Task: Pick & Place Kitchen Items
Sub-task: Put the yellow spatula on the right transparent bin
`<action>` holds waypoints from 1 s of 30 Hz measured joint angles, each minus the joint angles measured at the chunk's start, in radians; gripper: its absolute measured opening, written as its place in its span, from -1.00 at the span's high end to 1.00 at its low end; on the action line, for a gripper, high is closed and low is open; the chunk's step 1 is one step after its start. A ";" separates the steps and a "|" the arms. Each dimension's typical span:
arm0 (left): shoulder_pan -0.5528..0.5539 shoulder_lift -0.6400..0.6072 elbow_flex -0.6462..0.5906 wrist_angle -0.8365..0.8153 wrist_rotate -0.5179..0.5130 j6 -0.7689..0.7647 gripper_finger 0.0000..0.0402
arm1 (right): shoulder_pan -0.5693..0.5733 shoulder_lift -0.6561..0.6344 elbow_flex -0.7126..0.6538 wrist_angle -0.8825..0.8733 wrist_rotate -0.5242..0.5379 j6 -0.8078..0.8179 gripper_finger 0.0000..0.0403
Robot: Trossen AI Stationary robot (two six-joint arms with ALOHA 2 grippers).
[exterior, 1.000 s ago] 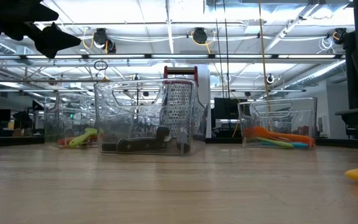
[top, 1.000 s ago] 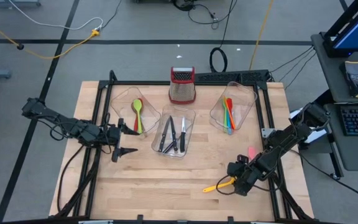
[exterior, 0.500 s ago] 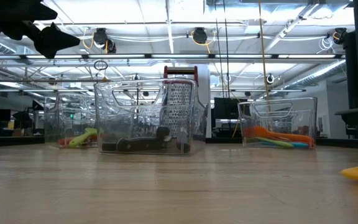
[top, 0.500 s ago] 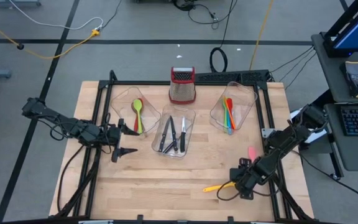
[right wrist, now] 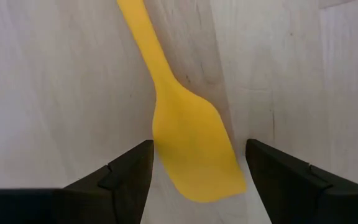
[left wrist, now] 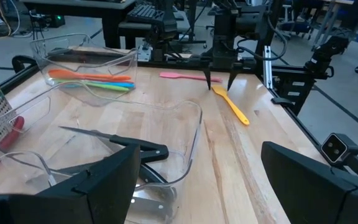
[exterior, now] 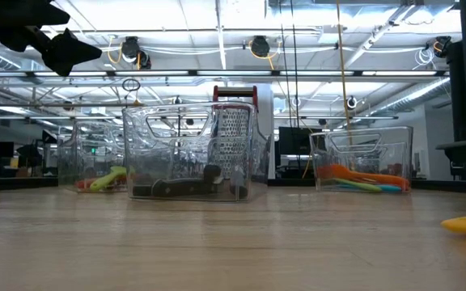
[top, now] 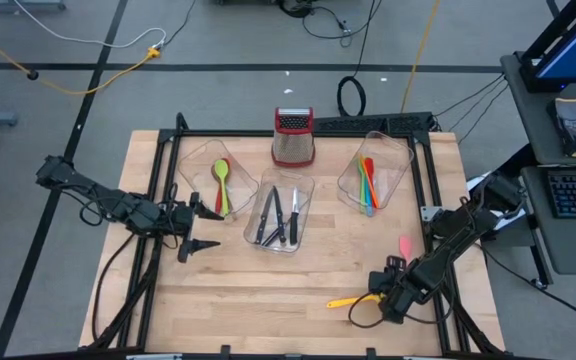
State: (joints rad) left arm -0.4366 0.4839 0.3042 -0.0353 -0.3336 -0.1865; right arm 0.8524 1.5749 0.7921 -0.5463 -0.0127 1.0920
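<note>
With fingers apart, the right gripper [right wrist: 194, 180] straddles the broad blade of the yellow spatula [right wrist: 188, 140] lying flat on the table [top: 268, 290]; a clean pickup calls for descending squarely, closing evenly across the blade; the left gripper [top: 196, 243] waits open.

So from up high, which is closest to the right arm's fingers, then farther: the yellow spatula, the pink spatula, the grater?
1. Yellow spatula, right between the right gripper's open fingers.
2. Pink spatula, lying just behind, near the right edge.
3. Grater, far back, mid-table.
</note>
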 joint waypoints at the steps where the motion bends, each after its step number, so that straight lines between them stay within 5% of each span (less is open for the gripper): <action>1: 0.000 0.000 0.000 0.000 0.000 0.000 -0.69 | 0.004 0.013 0.000 -0.004 0.010 0.008 -0.24; 15: 0.000 0.000 0.000 -0.021 0.000 -0.001 -0.69 | 0.031 0.133 0.008 -0.112 0.021 0.113 -0.19; 26: 0.000 0.000 0.000 -0.023 0.000 -0.002 -0.69 | 0.006 0.130 0.007 -0.134 0.032 0.065 0.64; 30: 0.000 0.000 0.000 -0.023 0.000 -0.002 -0.69 | -0.006 0.130 0.007 -0.137 0.040 0.064 0.65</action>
State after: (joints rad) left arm -0.4366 0.4840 0.3042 -0.0578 -0.3340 -0.1886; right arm 0.8468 1.7050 0.7994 -0.6835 0.0277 1.1564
